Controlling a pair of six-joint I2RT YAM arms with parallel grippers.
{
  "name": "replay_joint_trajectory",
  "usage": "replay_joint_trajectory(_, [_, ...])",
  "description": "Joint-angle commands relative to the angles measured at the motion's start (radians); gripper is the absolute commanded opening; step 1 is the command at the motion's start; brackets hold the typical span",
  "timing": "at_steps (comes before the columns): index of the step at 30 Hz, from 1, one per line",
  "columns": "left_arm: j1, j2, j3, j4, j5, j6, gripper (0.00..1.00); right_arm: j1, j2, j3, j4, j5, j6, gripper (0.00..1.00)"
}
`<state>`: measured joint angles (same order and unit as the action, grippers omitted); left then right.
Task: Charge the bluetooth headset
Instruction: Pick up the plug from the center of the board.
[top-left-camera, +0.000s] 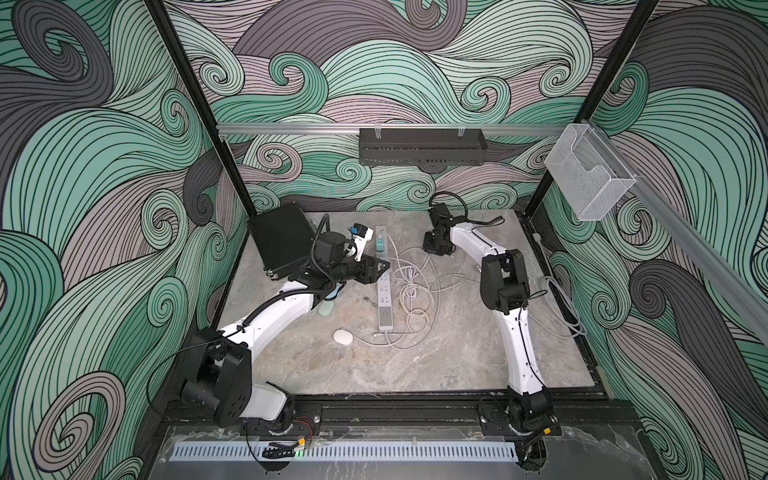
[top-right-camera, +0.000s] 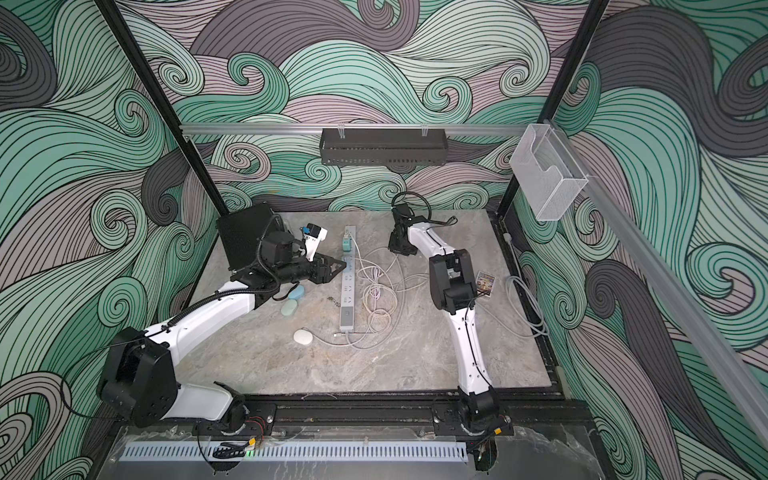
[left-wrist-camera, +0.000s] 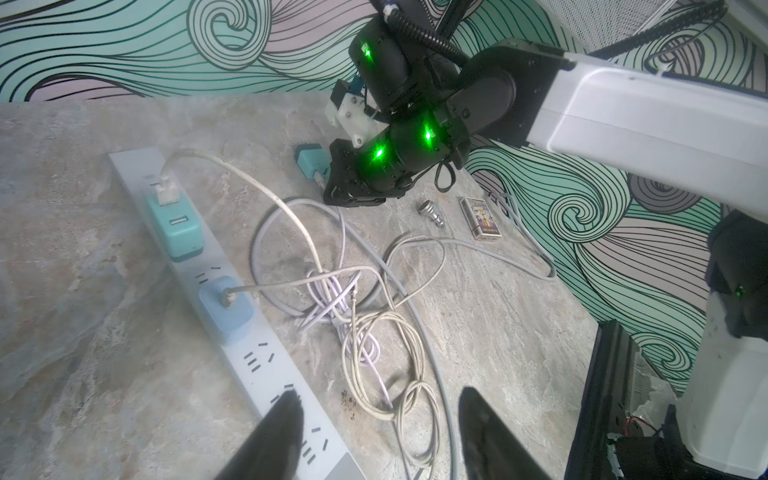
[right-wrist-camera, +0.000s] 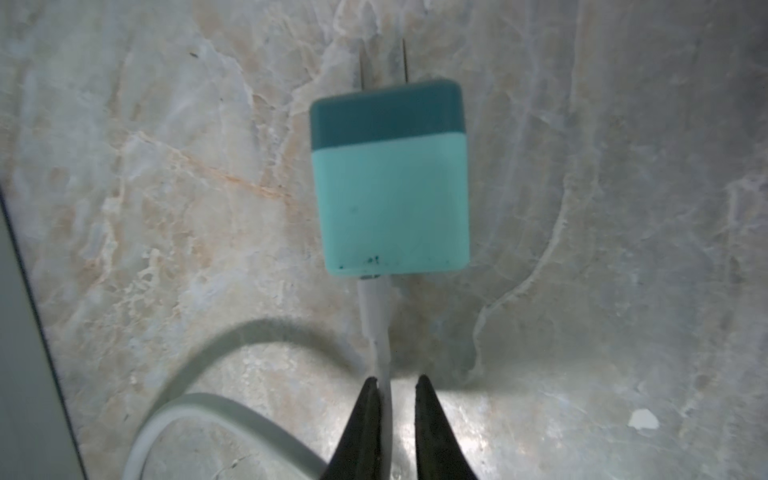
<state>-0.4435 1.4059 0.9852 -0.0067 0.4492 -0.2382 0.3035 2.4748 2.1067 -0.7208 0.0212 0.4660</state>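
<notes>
Right gripper (right-wrist-camera: 397, 380) straddles charger cable (right-wrist-camera: 376, 307); grip hard to tell.

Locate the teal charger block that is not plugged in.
In the right wrist view, the teal charger block lies on the tabletop ahead of the right gripper, whose jaws flank its cable, right of the power strip.
</notes>
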Motion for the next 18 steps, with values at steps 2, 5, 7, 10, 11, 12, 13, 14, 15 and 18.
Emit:
replay_joint_trajectory(2, [-0.009, 0.01, 0.058, -0.012, -0.064, -0.014, 0.6, -0.007, 0.007, 0.024, -0.027, 0.0, 0.011, 0.1])
replay_joint_trajectory(5, [-0.009, 0.01, 0.081, -0.052, -0.115, -0.033, 0.6, -0.007, -0.051, 0.006, -0.024, 0.0, -0.02, 0.0])
replay_joint_trajectory(7, [-0.009, 0.01, 0.097, -0.075, -0.132, -0.037, 0.6, -0.008, -0.116, -0.027, -0.015, -0.009, -0.049, 0.0])
replay_joint_trajectory(10, [-0.009, 0.01, 0.112, -0.091, -0.146, -0.038, 0.61, -0.007, -0.256, -0.149, 0.033, -0.033, -0.093, 0.0])
replay_joint_trajectory(11, [-0.009, 0.01, 0.12, -0.099, -0.15, -0.038, 0.63, -0.007, -0.307, -0.198, 0.053, -0.046, -0.114, 0.0])
replay_joint_trajectory(12, [-0.009, 0.01, 0.128, -0.107, -0.153, -0.037, 0.64, -0.007, -0.354, -0.242, 0.07, -0.059, -0.137, 0.0])
replay_joint_trajectory(13, [-0.009, 0.032, 0.14, -0.12, -0.148, -0.036, 0.67, -0.007, -0.405, -0.29, 0.083, -0.076, -0.167, 0.0])
replay_joint_trajectory(14, [-0.009, 0.04, 0.153, -0.131, -0.128, -0.026, 0.69, -0.007, -0.452, -0.335, 0.091, -0.095, -0.197, 0.0])
replay_joint_trajectory(15, [-0.009, 0.041, 0.164, -0.141, -0.111, -0.018, 0.71, -0.007, -0.495, -0.37, 0.1, -0.115, -0.224, 0.0])
replay_joint_trajectory(18, [-0.009, 0.041, 0.204, -0.171, -0.093, -0.052, 0.79, -0.007, -0.629, -0.497, 0.127, -0.202, -0.333, 0.0])
